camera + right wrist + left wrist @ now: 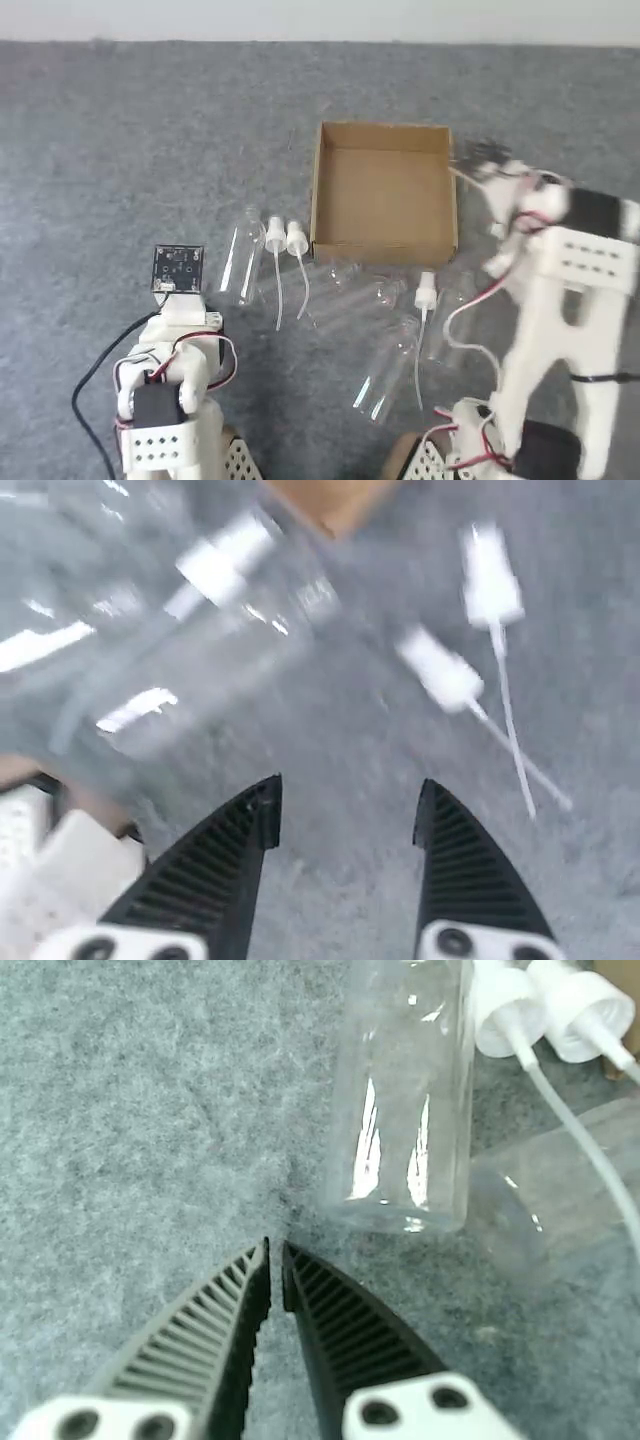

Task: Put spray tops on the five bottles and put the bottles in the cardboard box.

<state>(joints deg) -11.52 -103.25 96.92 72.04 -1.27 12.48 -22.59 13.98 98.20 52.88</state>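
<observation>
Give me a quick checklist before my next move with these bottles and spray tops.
1. Cardboard box open and empty: ok.
2. Left jaws free: ok, shut on nothing.
3. Right jaws free: ok, open and empty.
4. Bottle lying just ahead of the left jaws: ok.
5. Five spray tops located: ok, five visible.
6. Any bottle boxed: not ok, none.

Both arms are white printed plastic with black motor blocks; the left arm (165,385) carries a small black square board (178,268) and a perforated white plate. Red, white and black wires (225,365) loop along the left arm and the right arm (560,290). The left gripper (275,1252) and right gripper (345,792) have black, ribbed, wedge-shaped fingers on white mounts with dark screw holes.
</observation>
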